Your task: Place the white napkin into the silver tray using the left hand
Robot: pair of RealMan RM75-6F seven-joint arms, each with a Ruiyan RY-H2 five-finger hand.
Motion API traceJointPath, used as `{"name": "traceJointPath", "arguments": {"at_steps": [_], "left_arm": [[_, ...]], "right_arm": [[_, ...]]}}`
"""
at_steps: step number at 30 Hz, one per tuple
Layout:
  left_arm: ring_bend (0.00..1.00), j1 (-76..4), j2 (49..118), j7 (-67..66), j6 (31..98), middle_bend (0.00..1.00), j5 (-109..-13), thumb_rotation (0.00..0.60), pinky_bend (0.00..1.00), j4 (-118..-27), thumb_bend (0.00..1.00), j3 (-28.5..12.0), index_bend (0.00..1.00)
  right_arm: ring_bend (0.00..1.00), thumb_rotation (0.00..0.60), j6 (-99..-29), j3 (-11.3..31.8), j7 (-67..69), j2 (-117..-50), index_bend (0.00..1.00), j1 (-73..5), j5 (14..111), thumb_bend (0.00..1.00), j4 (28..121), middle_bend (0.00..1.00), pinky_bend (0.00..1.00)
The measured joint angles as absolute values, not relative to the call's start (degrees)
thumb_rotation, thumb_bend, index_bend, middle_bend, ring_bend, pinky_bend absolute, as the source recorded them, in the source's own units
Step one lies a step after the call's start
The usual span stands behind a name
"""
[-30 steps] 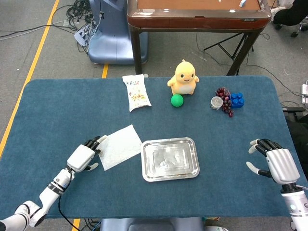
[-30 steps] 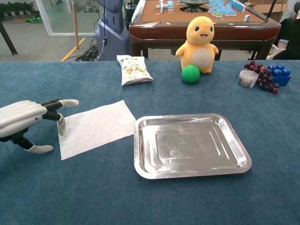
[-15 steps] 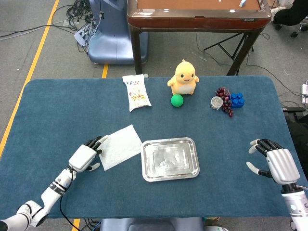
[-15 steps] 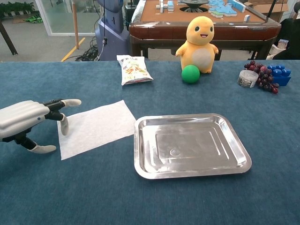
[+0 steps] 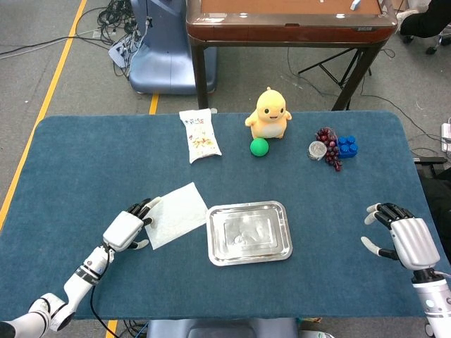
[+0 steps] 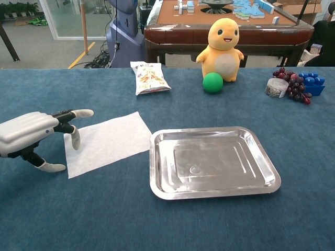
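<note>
A white napkin [image 5: 177, 214] [image 6: 106, 141] lies flat on the blue tablecloth, just left of the silver tray [image 5: 249, 256] [image 6: 213, 190], which holds nothing. My left hand [image 5: 127, 228] [image 6: 32, 135] hovers at the napkin's left edge, fingers spread and reaching over that edge, holding nothing. Whether the fingertips touch the napkin is unclear. My right hand [image 5: 402, 238] hangs open above the table's right side, far from both; only the head view shows it.
Along the far side stand a snack bag [image 5: 199, 135] [image 6: 149, 77], a yellow duck toy [image 5: 269, 114] [image 6: 223, 49], a green ball [image 5: 259, 146] [image 6: 212, 82], a small jar [image 5: 317, 150], grapes [image 5: 329, 146] and a blue block [image 5: 347, 146]. A wooden table [image 5: 289, 21] stands beyond.
My left hand has crept to the right, its fingers now reaching a little further over the napkin's left edge. Napkin, tray and right hand have not moved.
</note>
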State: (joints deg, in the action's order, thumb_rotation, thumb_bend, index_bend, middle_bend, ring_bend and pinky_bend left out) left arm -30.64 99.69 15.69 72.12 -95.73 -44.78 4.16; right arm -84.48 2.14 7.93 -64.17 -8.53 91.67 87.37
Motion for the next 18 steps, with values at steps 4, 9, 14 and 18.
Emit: {"name": "traceJointPath", "arguments": {"at_steps": [4, 9, 14, 18], "left_arm": [[0.00, -30.6, 100.1, 15.9, 72.4, 0.02, -95.6, 0.600, 0.20, -44.6, 0.17, 4.0, 0.47], [0.00, -30.7, 100.4, 16.3, 72.4, 0.02, -95.6, 0.600, 0.20, -44.4, 0.17, 4.0, 0.47], [0.00, -30.7, 100.6, 16.5, 72.4, 0.02, -95.6, 0.600, 0.20, -44.3, 0.17, 4.1, 0.47], [0.00, -30.7, 100.8, 16.7, 72.4, 0.02, -95.6, 0.600, 0.20, -44.3, 0.17, 4.1, 0.47]], "right_arm": [[0.27, 0.600, -84.4, 2.2, 8.0, -64.2, 0.49, -8.6, 91.6, 0.21, 87.3, 0.35, 0.38], [0.27, 0.600, -84.5, 2.2, 8.1, -64.1, 0.49, -8.5, 91.6, 0.21, 87.4, 0.35, 0.38], [0.27, 0.600, -84.6, 2.2, 8.2, -64.1, 0.49, -8.5, 91.6, 0.21, 87.4, 0.35, 0.38], [0.27, 0.600, -84.6, 2.2, 8.3, -64.1, 0.49, -8.5, 91.5, 0.21, 87.3, 0.35, 0.38]]}}
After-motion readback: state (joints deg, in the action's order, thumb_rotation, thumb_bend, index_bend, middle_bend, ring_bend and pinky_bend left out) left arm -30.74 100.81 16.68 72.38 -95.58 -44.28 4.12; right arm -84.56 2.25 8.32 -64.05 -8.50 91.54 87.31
